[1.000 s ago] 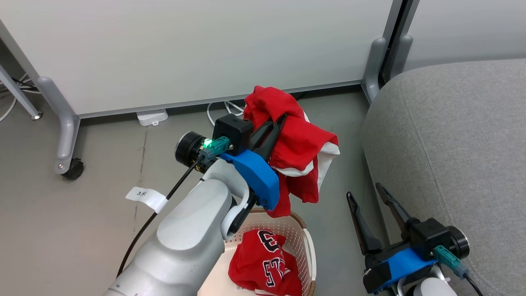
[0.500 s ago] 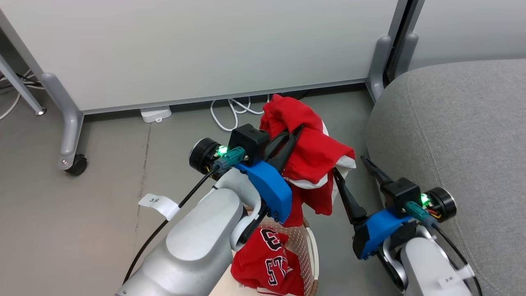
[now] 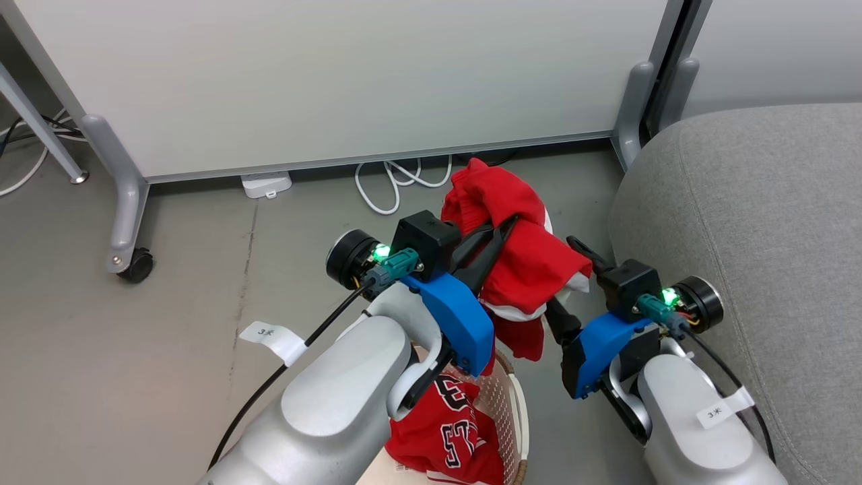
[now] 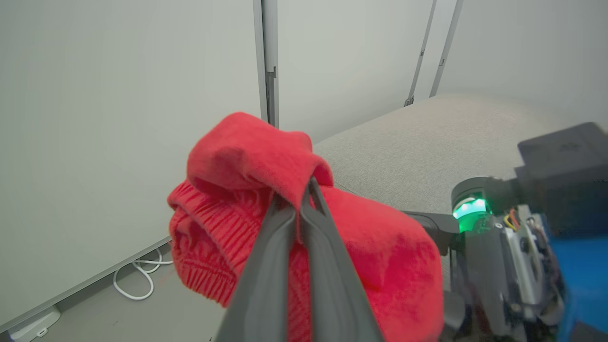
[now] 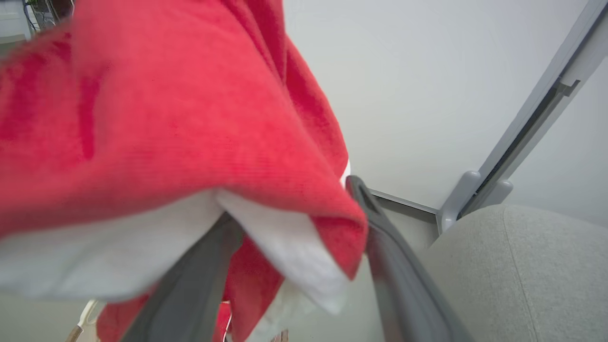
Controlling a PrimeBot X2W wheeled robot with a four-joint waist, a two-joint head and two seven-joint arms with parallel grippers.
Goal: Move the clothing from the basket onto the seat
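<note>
Head view: the left gripper (image 3: 502,232) holds the red garment (image 3: 532,263) pinched, clear above the basket (image 3: 518,404). The jersey (image 3: 451,431) remains inside. Over the last second the right gripper (image 3: 560,269) has moved from beside the sofa (image 3: 761,222) to the hanging cloth.

Left wrist view: the fingers are closed on a fold.

Right wrist view: the fingers are spread wide, straddling the white-trimmed edge without clamping it. A transfer to the right gripper appears imminent.

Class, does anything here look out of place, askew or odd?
Nothing damaged or spilled. The plain red garment hangs bunched from the shut left gripper, its white-trimmed corner between the open fingers of the right gripper.
</note>
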